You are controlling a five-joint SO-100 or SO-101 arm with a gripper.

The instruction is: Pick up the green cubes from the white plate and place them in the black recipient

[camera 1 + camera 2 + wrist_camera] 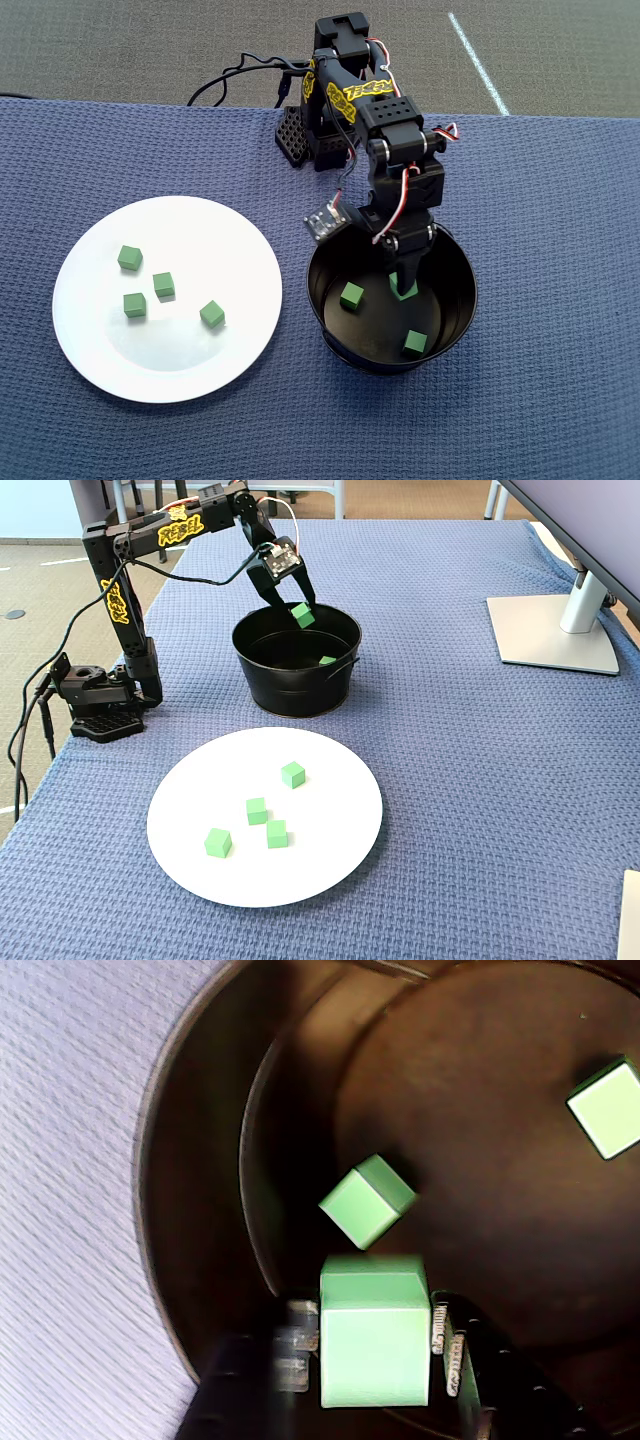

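Observation:
My gripper [403, 283] reaches down into the black recipient [462, 300], a round black pot. Its jaws are shut on one green cube [372, 1345]; the left finger [295, 1355] looks blurred. In the fixed view the held cube [302, 613] hangs just above the pot's [290, 692] rim. Two more green cubes lie on the pot floor [351, 295] [415, 343], also in the wrist view [367, 1200] [605, 1108]. The white plate [170, 372] lies left of the pot and carries several green cubes [164, 285]. The fixed view shows the plate [325, 865] in front of the pot.
A blue woven cloth [560, 220] covers the table. The arm's base [100, 715] and its cables stand at the left edge in the fixed view. A monitor stand [555, 630] sits at the far right there.

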